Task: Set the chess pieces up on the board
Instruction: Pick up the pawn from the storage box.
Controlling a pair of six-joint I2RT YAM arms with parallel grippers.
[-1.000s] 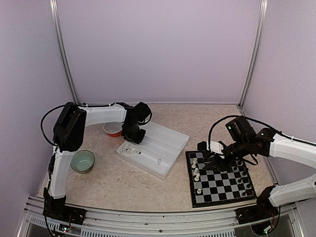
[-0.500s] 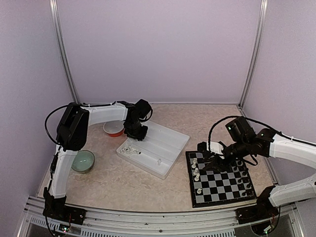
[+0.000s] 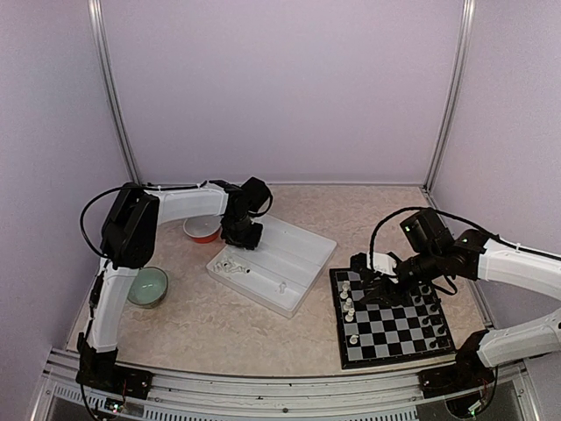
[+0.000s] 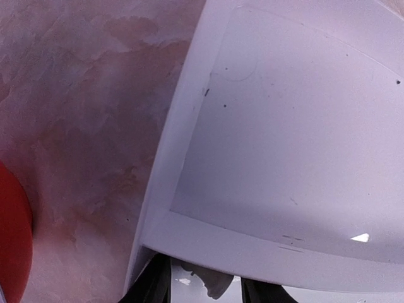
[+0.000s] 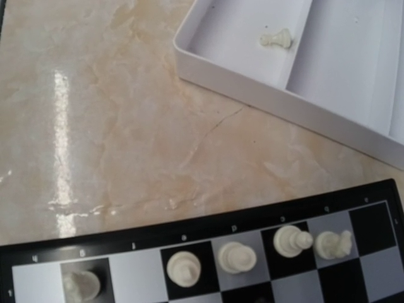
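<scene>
The flat, checkered board [image 3: 399, 329] lay directly beneath the right claw [image 3: 364, 285], with rounded white chess pieces [image 5: 237, 257] standing along its left edge. The left claw [image 3: 239, 235] reached down into a smooth white plastic tray [image 4: 271, 126], its dark fingers [image 4: 148, 287] slightly apart. I cannot tell whether it gripped anything, or how far the right claw was spread.

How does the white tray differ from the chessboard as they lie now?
The tray is plain white; the board is checkered black and light grey. The tray has raised walls and dividers; the board is flat. In the tray lie only a few white pieces; on the board are a white group along its left side and black pieces along its right. Both are rectangular and rest on the table.
</scene>
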